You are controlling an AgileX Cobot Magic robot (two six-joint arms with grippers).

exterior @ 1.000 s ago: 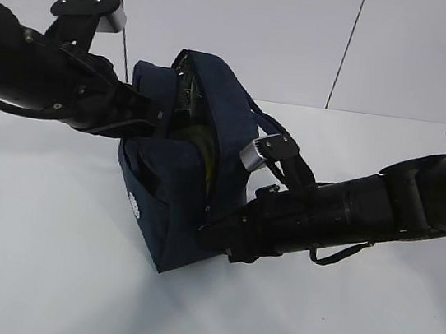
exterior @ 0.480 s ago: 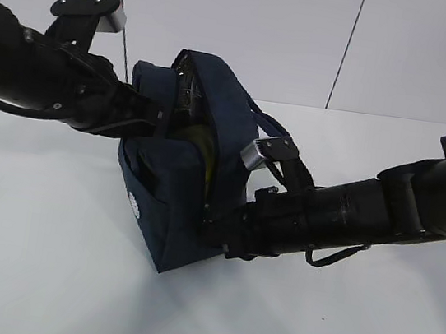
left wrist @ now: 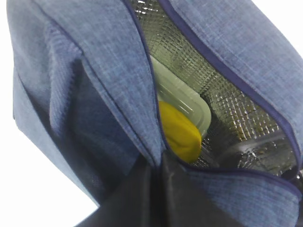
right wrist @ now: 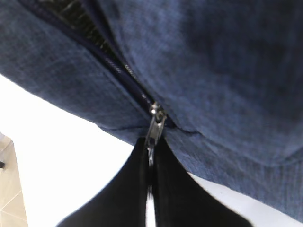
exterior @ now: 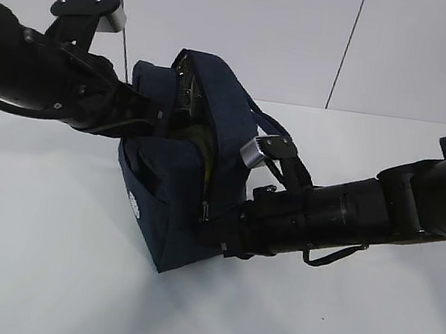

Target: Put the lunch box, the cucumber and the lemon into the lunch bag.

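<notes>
The dark navy lunch bag (exterior: 172,185) stands on the white table (exterior: 42,274), its lid partly open. In the left wrist view the yellow lemon (left wrist: 179,131) lies inside against the pale green lunch box (left wrist: 182,97) and the silver lining. The cucumber is hidden. My left gripper (left wrist: 158,163) is shut on the bag's fabric edge (left wrist: 142,118) at the opening's far corner. My right gripper (right wrist: 150,151) is shut on the metal zipper pull (right wrist: 154,126) at the bag's near right corner; it also shows in the exterior view (exterior: 208,225).
The bag's strap sticks out behind my right gripper (exterior: 350,210). A white round logo (exterior: 133,203) faces the front left. A white panelled wall (exterior: 308,38) stands behind the table.
My right arm has crept a little left along the bag's near edge with the zipper pull. The left arm and the bag have barely moved.
</notes>
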